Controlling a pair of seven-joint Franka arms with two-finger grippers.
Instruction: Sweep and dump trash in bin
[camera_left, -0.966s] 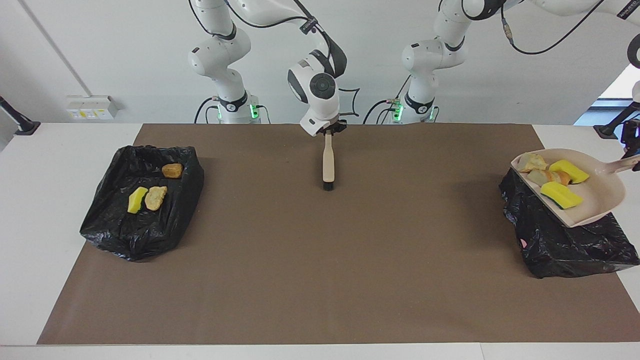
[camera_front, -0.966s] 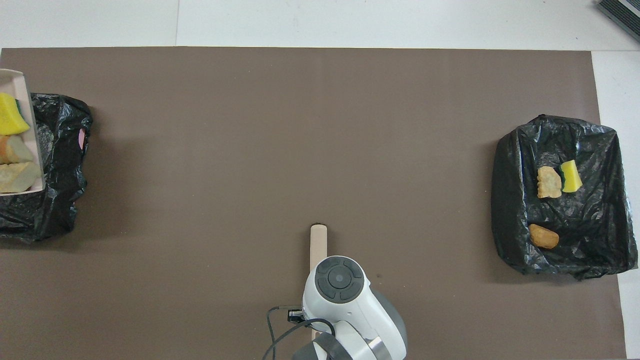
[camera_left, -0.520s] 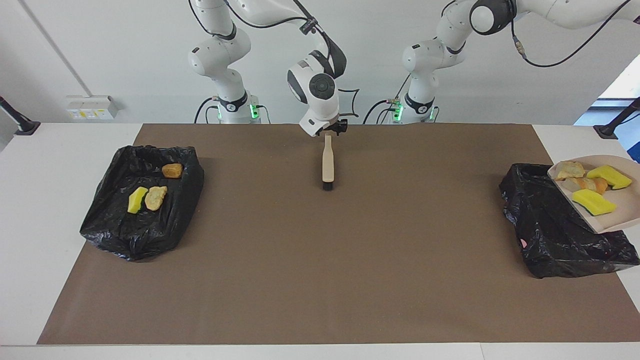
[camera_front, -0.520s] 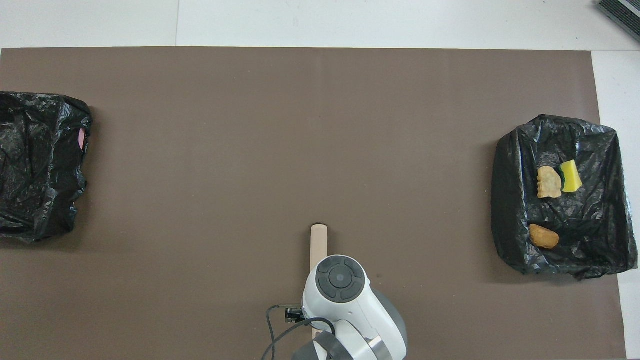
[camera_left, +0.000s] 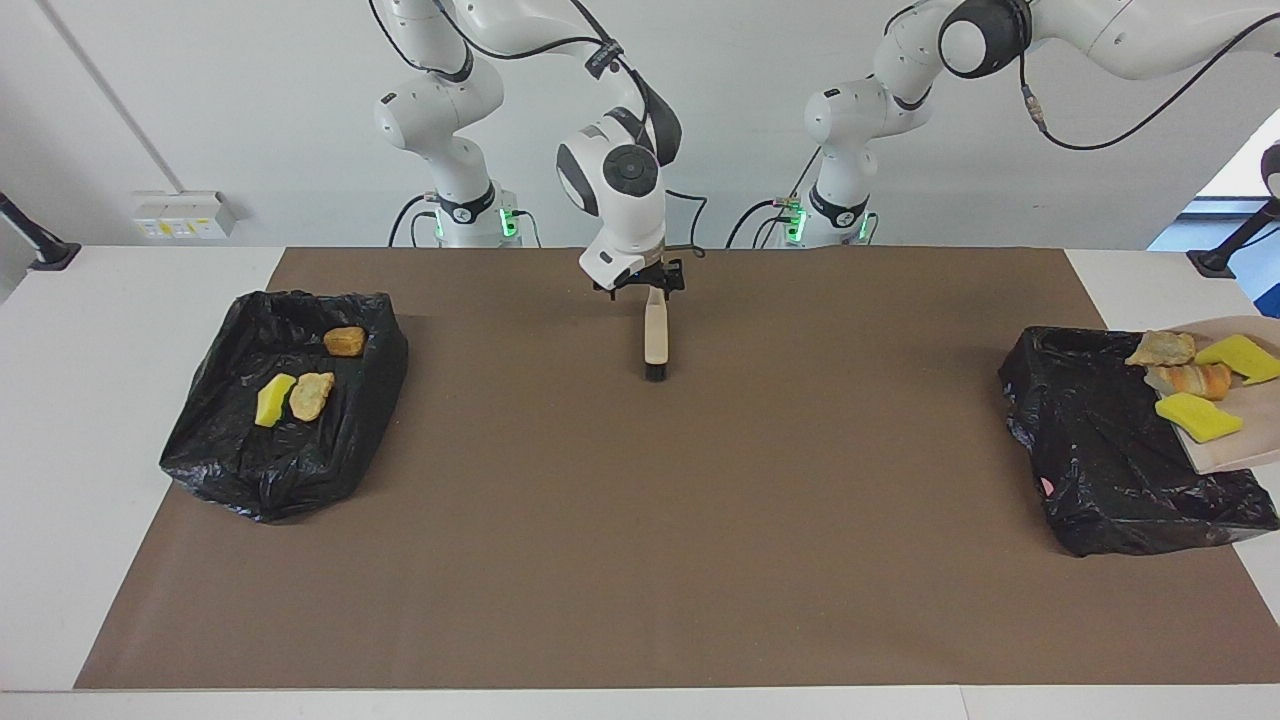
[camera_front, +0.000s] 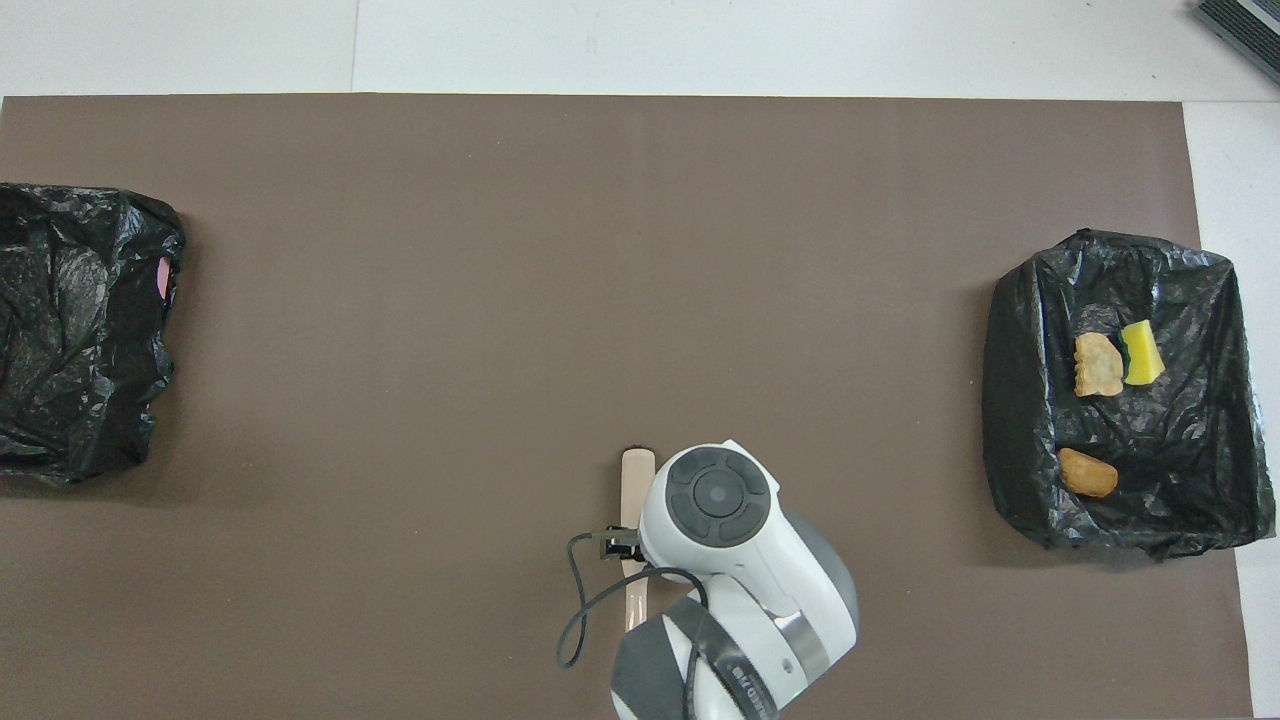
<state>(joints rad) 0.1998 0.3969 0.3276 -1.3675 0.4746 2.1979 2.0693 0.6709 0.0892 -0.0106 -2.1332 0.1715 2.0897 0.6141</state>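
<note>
We see both views evenly and brightly lit, as if from soft lamps above. Shadows are faint: a short dark smudge lies under the brush (camera_left: 655, 340) and thin soft edges ring the two black bags (camera_left: 285, 420) (camera_left: 1120, 450). The crinkled bag plastic (camera_front: 1120, 400) throws small grey glints. The brown mat (camera_left: 640, 520) is matte, without glare. At one edge of the facing view a window patch (camera_left: 1240, 170) is washed out. Focus is sharp throughout and straight lines stay straight

White arms (camera_left: 440, 90) with grey joints, black cables, green lights.
</note>
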